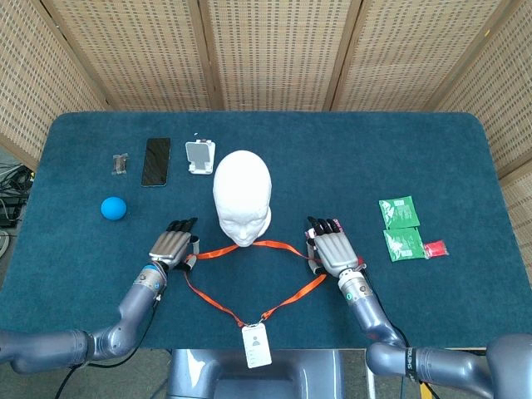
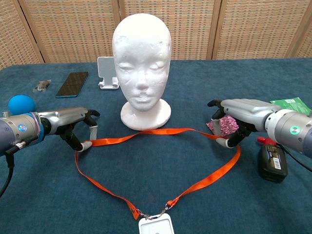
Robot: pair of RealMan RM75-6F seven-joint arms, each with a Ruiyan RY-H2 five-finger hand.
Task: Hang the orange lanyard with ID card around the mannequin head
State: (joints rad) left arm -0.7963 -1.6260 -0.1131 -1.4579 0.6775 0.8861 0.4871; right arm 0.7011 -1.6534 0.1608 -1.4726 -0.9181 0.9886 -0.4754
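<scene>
Head view shows the lanyard (image 1: 249, 278) lying flat on the blue table (image 1: 432, 150) in a wide loop, like a diamond. Its long way runs from left to right, and the card (image 1: 256, 345) sits at the near tip, by the table edge. The far side of the loop lies just in front of the head's base. It is not around the head.

Your left hand (image 1: 173, 243) pinches the strap at the left corner of the loop. Your right hand (image 1: 331, 249) pinches it at the right corner. Both hands sit low over the table, one on each side of the head.

The head stands upright with its face toward you.

Chest view shows the pinch better: at each hand (image 2: 73, 124) (image 2: 236, 119) the strap (image 2: 161, 132) goes in between the fingertips. It also shows a pink wrapper (image 2: 223, 125) under your right hand and a black bottle (image 2: 272, 162) beside it, which the head view hides. Only the top of the card (image 2: 156, 225) shows there.

Head view shows the green packets (image 1: 401, 226) and a small red thing (image 1: 434, 248) on the right. On the left are a ball (image 1: 114, 208), a phone (image 1: 155, 161) and a white stand (image 1: 199, 156).
</scene>
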